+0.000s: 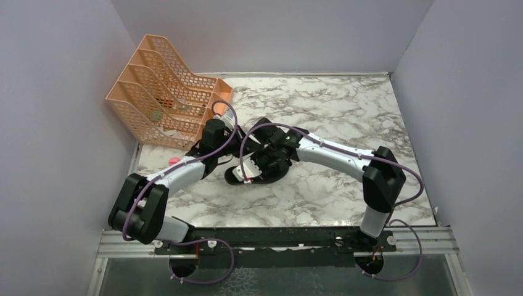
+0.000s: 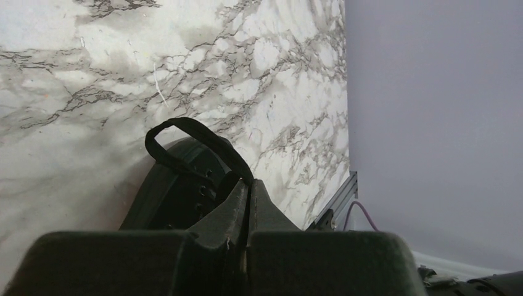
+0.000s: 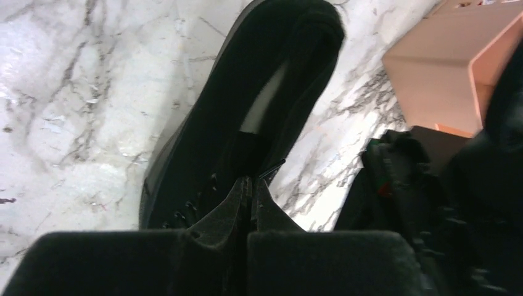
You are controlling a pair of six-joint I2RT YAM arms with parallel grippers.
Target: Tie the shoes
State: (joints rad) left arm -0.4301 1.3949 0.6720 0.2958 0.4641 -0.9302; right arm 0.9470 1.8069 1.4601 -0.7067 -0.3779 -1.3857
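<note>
Black all over, the shoe (image 3: 210,123) sits opening-up near the middle of the marble counter (image 1: 345,105), between the two arms. A lace loop (image 2: 185,126) arches off it to the tips of the clenched left gripper (image 2: 248,185), probably drawn up for knotting. The right gripper (image 3: 248,182) is clenched over the eyelets; whether it pinches any lace is unclear.

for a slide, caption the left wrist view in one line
Shut left fingers hold a thin black lace loop over the all-black low-cut shoe on a white marble tabletop
</note>
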